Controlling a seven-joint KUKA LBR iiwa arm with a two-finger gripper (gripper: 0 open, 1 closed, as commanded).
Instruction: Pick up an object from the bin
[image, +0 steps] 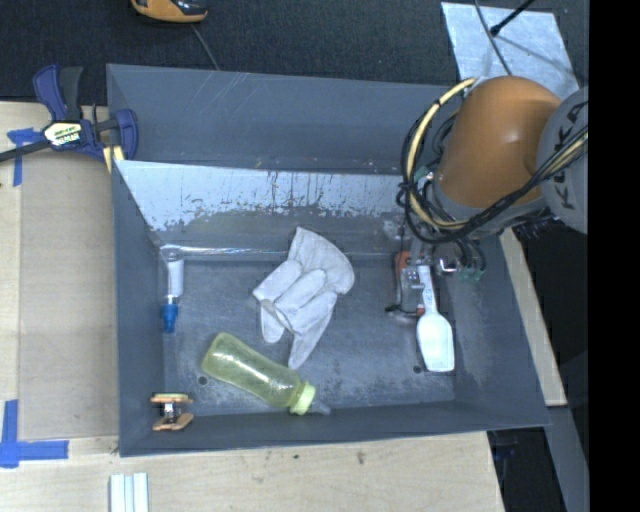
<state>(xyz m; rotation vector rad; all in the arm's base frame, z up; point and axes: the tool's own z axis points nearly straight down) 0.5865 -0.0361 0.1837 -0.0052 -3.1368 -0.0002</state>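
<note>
White spatula (436, 342) is noted just beside the gripper (412, 292), on the side toward the near-right corner of the bin (135, 300). Its long axis runs from the gripper toward the near wall. Jaw state cannot be told (wrist cabling overhangs). Well apart leftward lie a crumpled white cloth (303, 290) and a yellow-green bottle (255, 374).

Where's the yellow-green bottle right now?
In the camera view the yellow-green bottle lies on its side by the bin's near wall, left of centre, just below the white glove and right of the small brown clip.
</note>
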